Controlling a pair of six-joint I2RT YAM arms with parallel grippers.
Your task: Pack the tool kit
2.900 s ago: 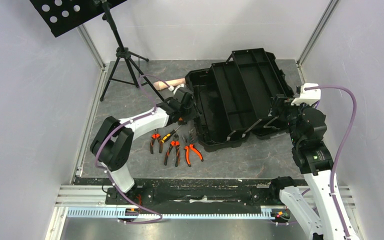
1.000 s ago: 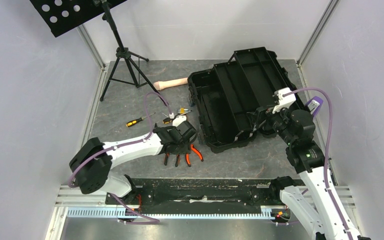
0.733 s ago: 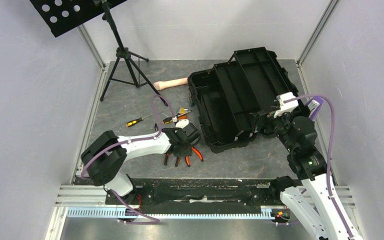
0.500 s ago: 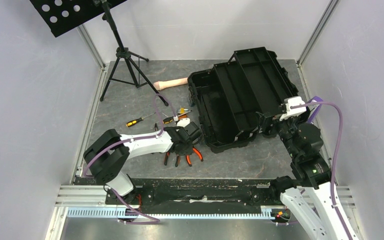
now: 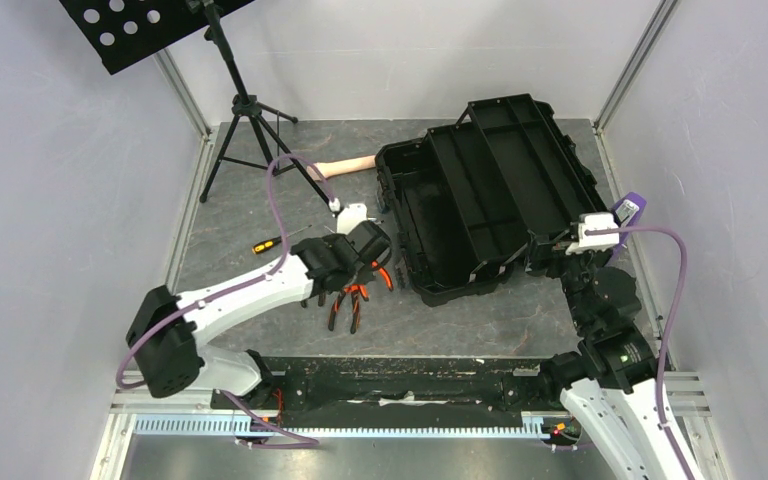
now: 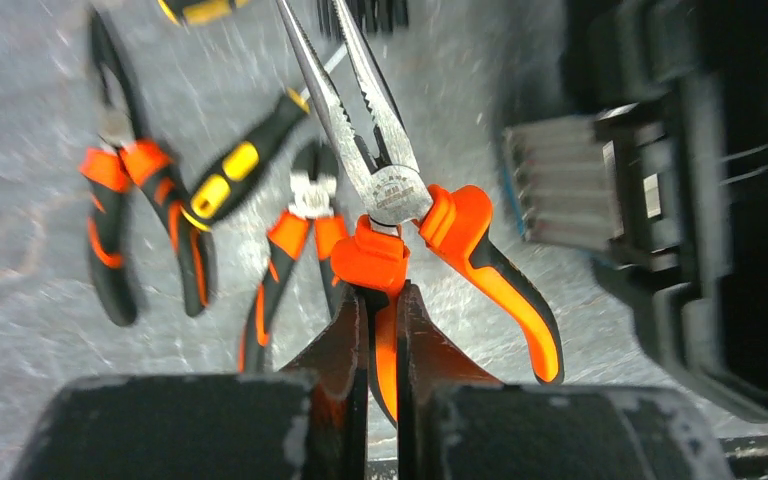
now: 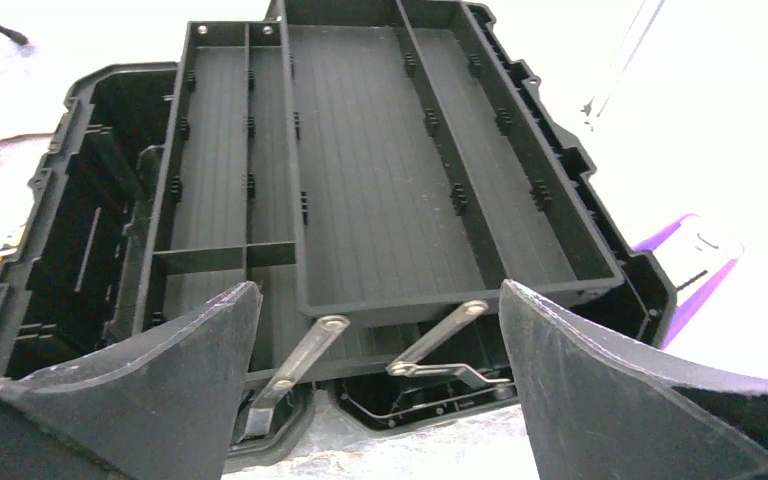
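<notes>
The black toolbox (image 5: 480, 190) lies open at the right of the table, its trays (image 7: 390, 170) folded out and empty. My left gripper (image 5: 368, 262) is shut on one orange handle of the long-nose pliers (image 6: 390, 190) and holds them above the table, just left of the toolbox's near corner (image 6: 700, 200). Two more orange-and-black pliers (image 6: 135, 230) (image 6: 295, 250) and a yellow-and-black screwdriver (image 6: 240, 165) lie below on the table. Another screwdriver (image 5: 270, 243) lies further left. My right gripper (image 7: 380, 380) is open and empty, just off the toolbox's near right side (image 5: 560, 250).
A beige cylindrical handle (image 5: 345, 165) lies left of the toolbox's far corner. A purple object (image 5: 628, 210) stands against the right wall beside the toolbox, and shows in the right wrist view (image 7: 685, 260). A black tripod stand (image 5: 250, 120) stands at the back left.
My left gripper has closed on the long-nose pliers and lifted them off the table. My right arm has drawn back from the toolbox towards the near right.
</notes>
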